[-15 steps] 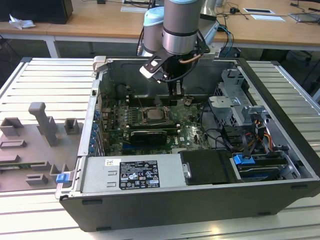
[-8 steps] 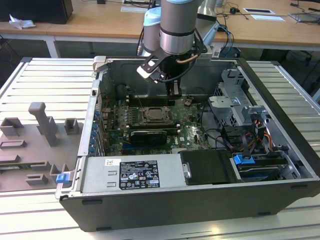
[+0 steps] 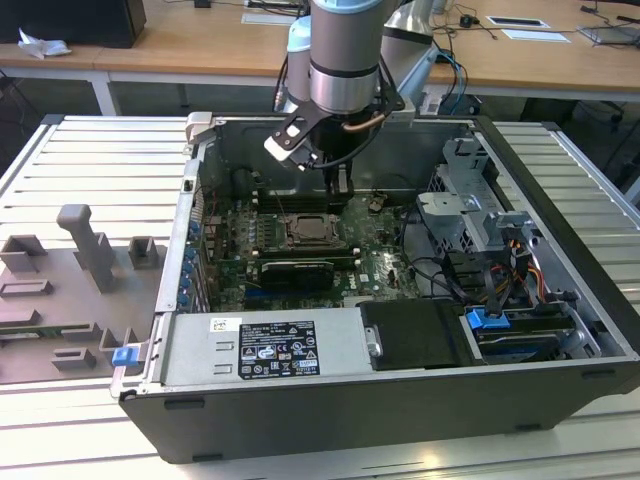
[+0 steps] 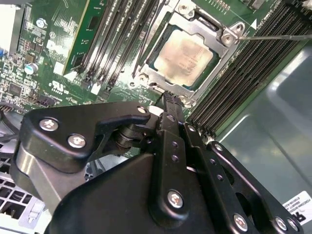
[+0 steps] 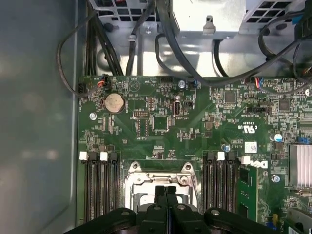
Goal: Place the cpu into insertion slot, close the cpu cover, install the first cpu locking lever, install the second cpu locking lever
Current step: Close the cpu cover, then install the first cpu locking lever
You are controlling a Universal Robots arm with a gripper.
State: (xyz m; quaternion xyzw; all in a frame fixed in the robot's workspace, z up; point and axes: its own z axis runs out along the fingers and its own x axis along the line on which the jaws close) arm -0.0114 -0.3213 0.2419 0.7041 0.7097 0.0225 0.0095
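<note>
Logged cpu (image 4: 187, 53) in slot (image 4: 146, 80), cover (image 4: 213, 30) down; levers (image 4: 278, 36) seemingly undone.
Saw one lever jutting off the slot's corner; found gripper (image 4: 168, 97) pinched shut, empty, hovering just beside the slot's edge.

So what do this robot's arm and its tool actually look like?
The thick silver-grey cylindrical metal arm has pale blue joint caps and black cables looping beside it. Its matte black tool is built of flat linked plates pinned by shiny silver screws, tapering to two slim fingers.
</note>
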